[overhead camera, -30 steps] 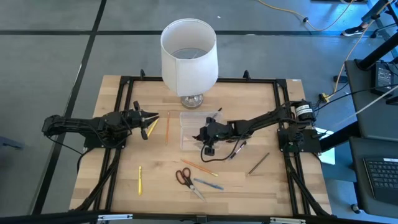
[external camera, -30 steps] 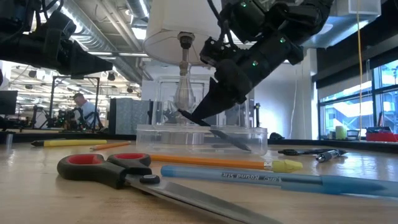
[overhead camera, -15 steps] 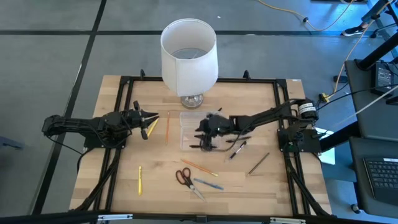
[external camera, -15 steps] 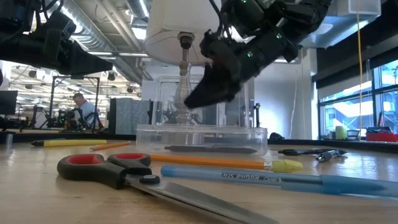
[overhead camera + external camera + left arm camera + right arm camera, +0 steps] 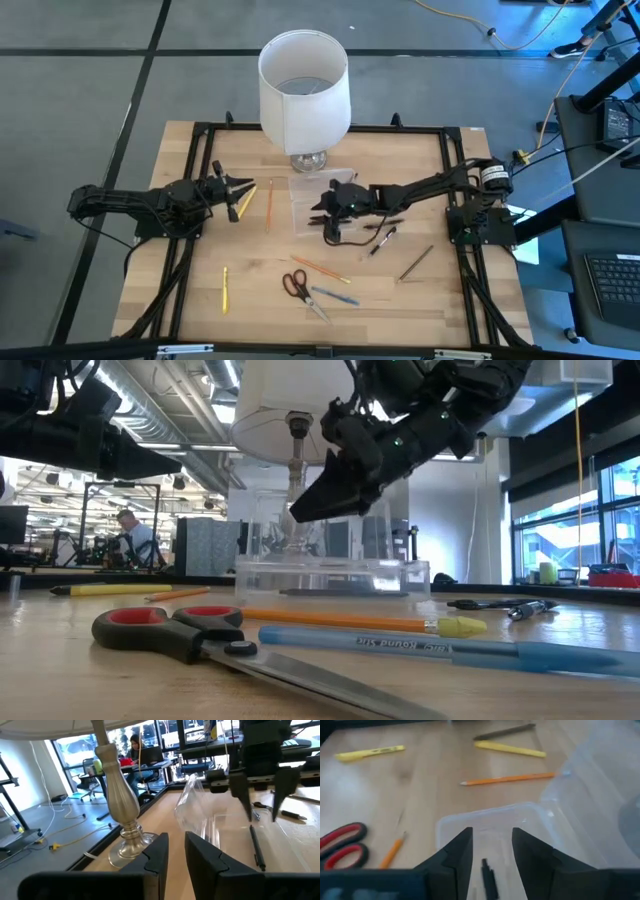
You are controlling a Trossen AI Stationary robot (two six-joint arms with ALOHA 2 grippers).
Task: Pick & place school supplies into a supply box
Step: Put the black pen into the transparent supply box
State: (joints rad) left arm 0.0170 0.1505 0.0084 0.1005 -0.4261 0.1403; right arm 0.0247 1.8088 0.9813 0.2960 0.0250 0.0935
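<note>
The right gripper (image 5: 322, 212) hangs over the box (image 5: 312, 205) at the table's centre with its fingers spread and empty; a dark pen (image 5: 489, 879) lies on the box floor beneath it, so the drop looks done. To finish well, the arm should lift straight up until the fingertips clear the box rim, then swing toward 5 o'clock, where the scissors (image 5: 295, 284), an orange pencil (image 5: 322, 271) and a blue pen (image 5: 335, 296) lie close together — a low sideways move could drag the light box or catch its raised lid (image 5: 192, 802). The left gripper (image 5: 238, 192) waits at 9 o'clock of the box, fingers a little apart and holding nothing, near a yellow pen (image 5: 245, 200). The clear walls are hard to trace from above, and the lamp (image 5: 304, 88) hides the table behind it — whether anything else lies in the box cannot be told.
</note>
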